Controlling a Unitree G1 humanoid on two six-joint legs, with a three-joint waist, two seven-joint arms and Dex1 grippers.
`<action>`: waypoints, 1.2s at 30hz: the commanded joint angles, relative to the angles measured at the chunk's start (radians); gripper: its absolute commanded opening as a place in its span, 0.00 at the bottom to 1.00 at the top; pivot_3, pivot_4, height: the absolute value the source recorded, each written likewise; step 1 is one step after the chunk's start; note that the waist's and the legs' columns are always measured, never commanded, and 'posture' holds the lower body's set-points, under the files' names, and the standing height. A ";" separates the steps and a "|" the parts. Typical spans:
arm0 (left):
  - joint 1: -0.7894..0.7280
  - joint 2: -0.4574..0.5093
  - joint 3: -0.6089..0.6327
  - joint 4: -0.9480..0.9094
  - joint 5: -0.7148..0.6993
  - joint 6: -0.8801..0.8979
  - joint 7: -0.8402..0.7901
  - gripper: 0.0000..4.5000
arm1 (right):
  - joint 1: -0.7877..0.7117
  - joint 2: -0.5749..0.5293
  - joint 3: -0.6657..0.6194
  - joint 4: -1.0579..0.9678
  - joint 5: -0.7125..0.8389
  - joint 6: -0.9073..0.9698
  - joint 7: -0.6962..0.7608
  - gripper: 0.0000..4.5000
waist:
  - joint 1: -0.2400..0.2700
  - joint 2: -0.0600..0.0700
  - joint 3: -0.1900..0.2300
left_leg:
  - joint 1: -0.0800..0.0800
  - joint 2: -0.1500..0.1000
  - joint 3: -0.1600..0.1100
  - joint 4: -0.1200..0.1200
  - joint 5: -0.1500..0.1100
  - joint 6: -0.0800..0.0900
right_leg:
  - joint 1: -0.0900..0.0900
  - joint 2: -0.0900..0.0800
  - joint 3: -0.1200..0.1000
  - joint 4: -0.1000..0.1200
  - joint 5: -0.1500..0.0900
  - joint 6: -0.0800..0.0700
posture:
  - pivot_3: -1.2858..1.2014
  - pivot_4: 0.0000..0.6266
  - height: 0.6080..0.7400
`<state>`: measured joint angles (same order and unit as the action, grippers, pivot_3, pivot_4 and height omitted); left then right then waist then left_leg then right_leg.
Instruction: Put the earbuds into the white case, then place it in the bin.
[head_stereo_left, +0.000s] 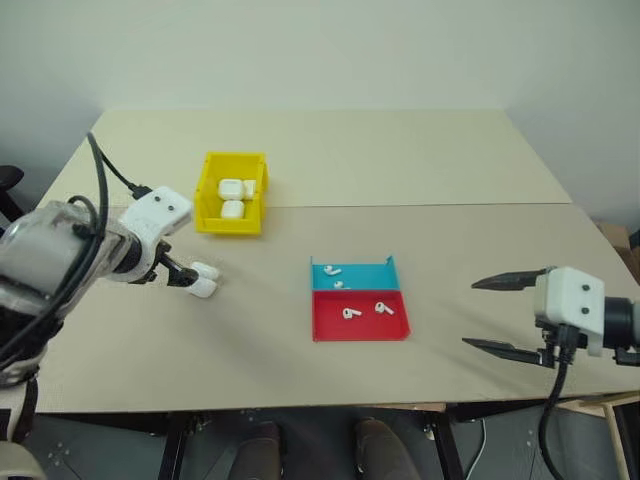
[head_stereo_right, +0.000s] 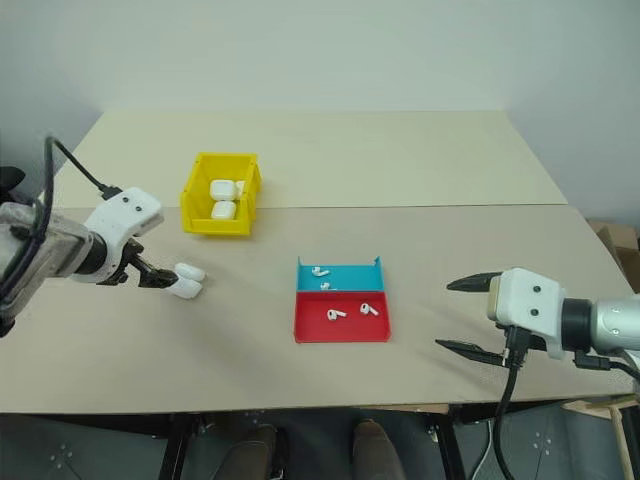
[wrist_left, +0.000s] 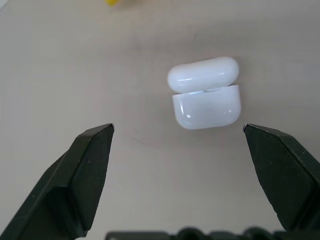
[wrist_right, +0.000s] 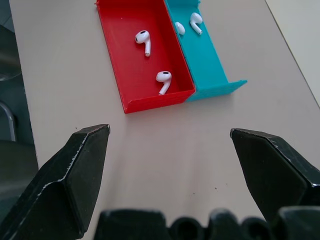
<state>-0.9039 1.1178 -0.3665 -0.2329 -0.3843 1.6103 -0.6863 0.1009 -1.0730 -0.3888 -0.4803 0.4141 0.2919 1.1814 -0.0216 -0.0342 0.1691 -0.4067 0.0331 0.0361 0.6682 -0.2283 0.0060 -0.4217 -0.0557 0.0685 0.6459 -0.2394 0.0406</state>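
The white case (wrist_left: 204, 93) lies on the tabletop (head_stereo_left: 420, 160), lid open, before the spread left claw (head_stereo_left: 190, 277), ungrasped. Four earbuds (wrist_right: 144, 41) sit in the cyan-and-red tray (head_stereo_left: 360, 325); right claw (head_stereo_left: 510, 312) spread, empty. The bin (head_stereo_left: 212, 190) already holds three cases; this round's work is all ahead.

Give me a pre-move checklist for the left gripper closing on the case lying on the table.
1. Left gripper open: ok.
2. White case lies between the finger lines, ahead of the tips: ok.
3. Fingers touching the case: not yet, a gap shows.
4. Case lid: wide open; whether it holds earbuds: cannot tell.
5. Earbuds in the cyan-and-red tray, four loose: not ok for binning yet.
6. Yellow bin already holds white cases; room for another: cannot tell.
7. Right gripper open, facing the tray: ok.
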 joint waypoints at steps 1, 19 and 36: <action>-0.097 0.015 -0.109 0.099 -0.022 -0.001 -0.065 1.00 | -0.036 -0.015 0.013 0.008 0.006 0.017 -0.006 0.99 | 0.003 0.000 0.000 | 0.000 0.000 0.000 0.000 0.000 0.000 | 0.000 0.000 0.000 0.000 0.000 0.000 | 0.52 0.24 1.00; -0.263 -0.150 -0.370 0.476 0.044 -0.144 -0.248 1.00 | -0.004 -0.018 0.011 -0.050 -0.002 0.100 -0.030 0.99 | 0.005 0.000 0.000 | -0.003 0.000 -0.001 0.003 0.000 0.000 | -0.001 -0.001 -0.001 0.000 0.000 0.000 | 0.52 0.24 1.00; -0.267 -0.231 -0.398 0.579 0.144 -0.172 -0.279 1.00 | 0.015 -0.024 0.058 -0.056 -0.072 0.124 -0.080 0.99 | 0.009 0.000 0.000 | -0.007 -0.001 -0.003 0.008 -0.001 0.001 | -0.001 -0.001 -0.003 0.001 0.000 0.001 | 0.52 0.24 1.00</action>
<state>-1.1466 0.8875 -0.7738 0.3381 -0.2583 1.4249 -0.9611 0.1250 -1.0803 -0.3252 -0.5207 0.3508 0.4132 1.1077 -0.0126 -0.0346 0.1693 -0.4141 0.0325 0.0333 0.6762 -0.2289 0.0071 -0.4230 -0.0564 0.0657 0.6469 -0.2392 0.0416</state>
